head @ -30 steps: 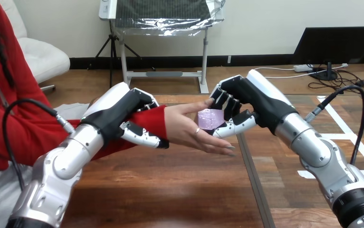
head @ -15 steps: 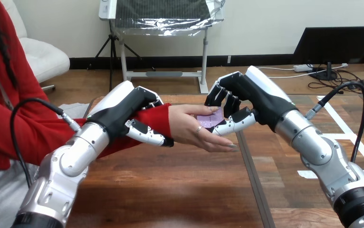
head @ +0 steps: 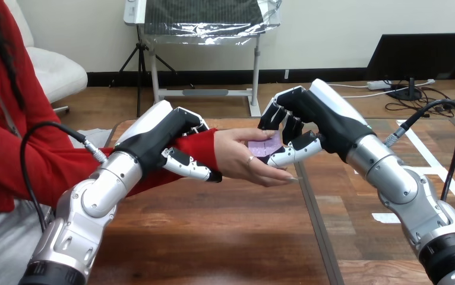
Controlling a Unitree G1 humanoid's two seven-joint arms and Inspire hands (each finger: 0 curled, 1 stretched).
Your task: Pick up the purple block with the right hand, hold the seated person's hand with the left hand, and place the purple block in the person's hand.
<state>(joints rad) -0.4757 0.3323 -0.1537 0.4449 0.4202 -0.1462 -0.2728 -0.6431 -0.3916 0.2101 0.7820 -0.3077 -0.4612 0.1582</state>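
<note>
Above the far middle of the counter (head: 213,237), the purple block (head: 264,148) is between the thumb and fingers of the person's hand (head: 237,159). It is pinched between the thumb and the curled fingers of the right robot hand (head: 301,119), which reaches in from the counter's right side. The left robot hand (head: 160,133) comes from the left and is curled round the person's wrist (head: 204,148), with its fingers over the red sleeve and its thumb beneath. By the look of it the pick-up and the holding are done and the block has reached the person's hand. What remains is for the right robot hand to spread its fingers and draw clear, leaving the block behind. The person's fingertips point toward the right robot hand and sit just under its thumb, so a way out upward and toward the right edge seems the safest. The counter below both hands is bare down to the near edge, crossed only by a dark seam (head: 314,225) running from near to far. That leaves open room on the right for the arm to pull back, though the far edge lies close behind the hands.
</note>
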